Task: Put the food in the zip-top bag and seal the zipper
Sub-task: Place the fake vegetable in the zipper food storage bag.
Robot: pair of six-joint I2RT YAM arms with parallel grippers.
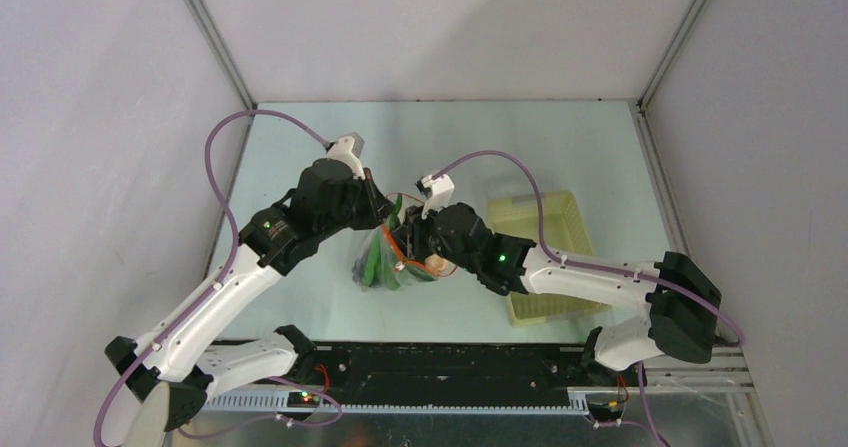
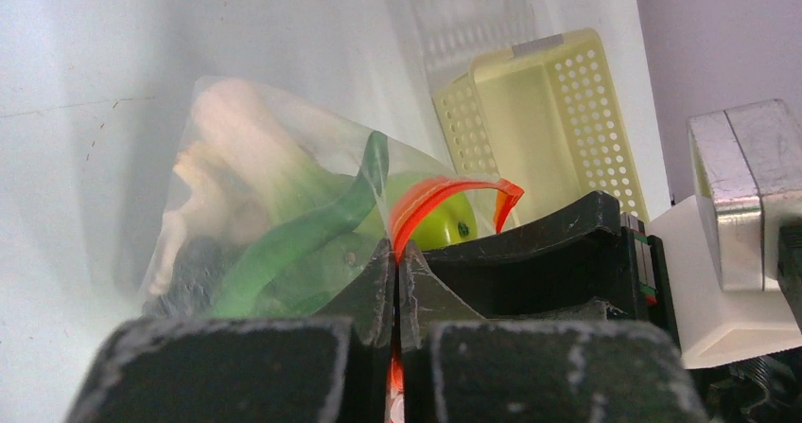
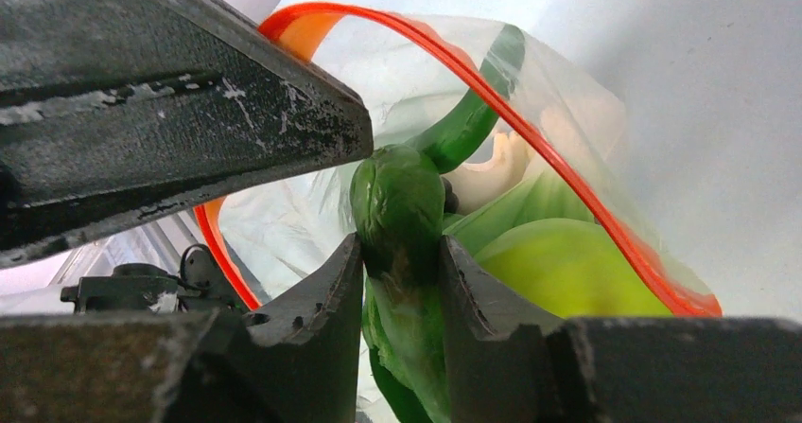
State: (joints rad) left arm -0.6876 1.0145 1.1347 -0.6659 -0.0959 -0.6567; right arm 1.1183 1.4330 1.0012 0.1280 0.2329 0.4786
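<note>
Bag [image 2: 180, 186] hangs between both grippers, near the basket [image 2: 539, 111], with apple [image 3: 567, 272] and greens [image 2: 255, 149] inside. Left gripper [image 2: 395, 253], fully shut, pinches the zipper [image 2: 430, 196]. Right gripper [image 3: 399, 253], partly closed on the pepper [image 3: 397, 196] at the mouth, should push it deep, clear of that strip, before releasing.

On the bench [image 1: 560, 147], the zip-top bag [image 1: 385, 267], basket [image 1: 545, 227] to its right; apple [image 3: 567, 272], pepper [image 3: 402, 205] and bok choy [image 2: 246, 130] inside the bag; left claw [image 2: 395, 281] on the zipper [image 2: 426, 196] at its mouth; right claw [image 3: 402, 262] around the pepper.
</note>
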